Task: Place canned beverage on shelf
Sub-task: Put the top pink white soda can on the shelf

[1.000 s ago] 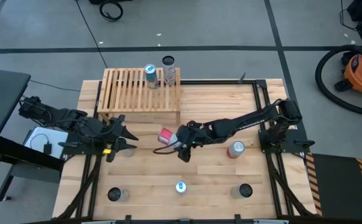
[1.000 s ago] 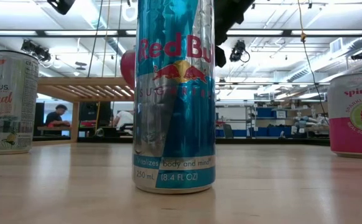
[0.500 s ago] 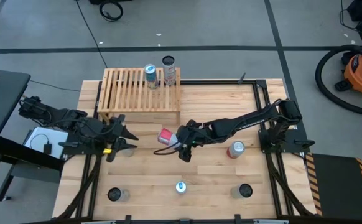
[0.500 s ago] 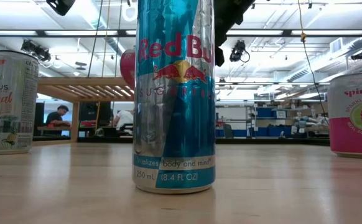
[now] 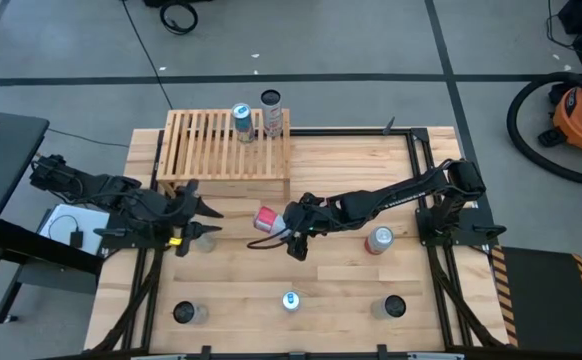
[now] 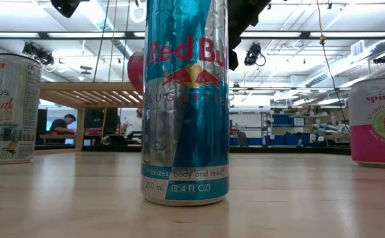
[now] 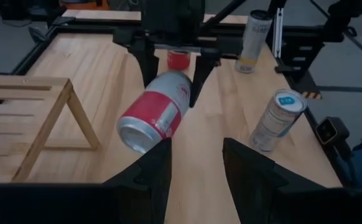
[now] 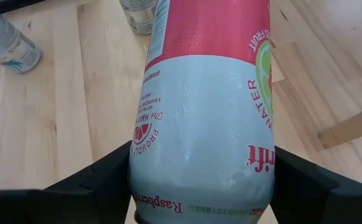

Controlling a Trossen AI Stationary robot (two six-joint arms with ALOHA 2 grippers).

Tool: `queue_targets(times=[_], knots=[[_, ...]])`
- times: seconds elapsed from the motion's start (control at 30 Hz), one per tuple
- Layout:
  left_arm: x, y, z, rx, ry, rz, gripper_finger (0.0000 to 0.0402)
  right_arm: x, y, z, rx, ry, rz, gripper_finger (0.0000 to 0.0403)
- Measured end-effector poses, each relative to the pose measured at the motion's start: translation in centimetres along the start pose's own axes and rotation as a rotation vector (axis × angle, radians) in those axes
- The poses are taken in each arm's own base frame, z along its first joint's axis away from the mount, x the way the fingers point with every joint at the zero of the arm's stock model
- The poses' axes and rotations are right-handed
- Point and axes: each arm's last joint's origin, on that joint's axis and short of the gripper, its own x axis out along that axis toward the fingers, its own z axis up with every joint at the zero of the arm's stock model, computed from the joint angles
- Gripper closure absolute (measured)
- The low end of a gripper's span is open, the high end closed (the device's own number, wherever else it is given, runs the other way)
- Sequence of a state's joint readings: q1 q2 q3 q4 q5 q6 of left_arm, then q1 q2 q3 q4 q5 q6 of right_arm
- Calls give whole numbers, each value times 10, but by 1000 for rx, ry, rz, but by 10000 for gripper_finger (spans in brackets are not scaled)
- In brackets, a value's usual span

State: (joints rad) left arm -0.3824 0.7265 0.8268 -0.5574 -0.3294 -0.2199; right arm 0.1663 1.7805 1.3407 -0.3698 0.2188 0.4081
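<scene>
Over the last second almost nothing has changed. My right claw [image 5: 274,222] stays clamped on the red and grey can [image 5: 265,219], tilted and lifted off the table [image 5: 341,290], just in front of the shelf [image 5: 226,150], at the same place as before. The only small difference I find is at the left claw [image 5: 199,219]: its tip sits slightly different from a second ago, a little turned toward the can. Its fingers are partly open and hold nothing. For the task I judge this as a pause in the carry: the can is picked up but not yet above the slats, so the placing itself is still to do.

The high view gives me the layout. Two cans [image 5: 256,120] already stand at the far right corner of the shelf, and the slats to their left look free. A red can [image 5: 378,240], a blue can [image 5: 290,300] and others wait on the table.

The left wrist view shows what the top view cannot: the held can [image 7: 155,112] hangs slanted between the right fingers, its bottom end pointing toward this camera. The right wrist view confirms both fingers press on the can's sides [image 8: 206,124]. The low view is partly blocked by the blue can [image 6: 186,99] standing close to the lens.
</scene>
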Motion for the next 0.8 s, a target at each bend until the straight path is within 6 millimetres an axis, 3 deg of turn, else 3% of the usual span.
queue_targets(times=[0.27, 0.4, 0.57, 0.8], knots=[[0, 0, 1, -5, -16, 8, 251, 0, 0, 0, 0, 0, 0, 104], [0, 0, 1, -6, -9, -16, 231, 0, 0, 0, 0, 0, -1, 104], [0, 0, 0, -4, 4, -14, 171, 1, -4, 2, 7, -2, -8, 104], [0, 1, -2, 3, 19, 4, 56, 2, -7, 3, 13, -3, -13, 104]])
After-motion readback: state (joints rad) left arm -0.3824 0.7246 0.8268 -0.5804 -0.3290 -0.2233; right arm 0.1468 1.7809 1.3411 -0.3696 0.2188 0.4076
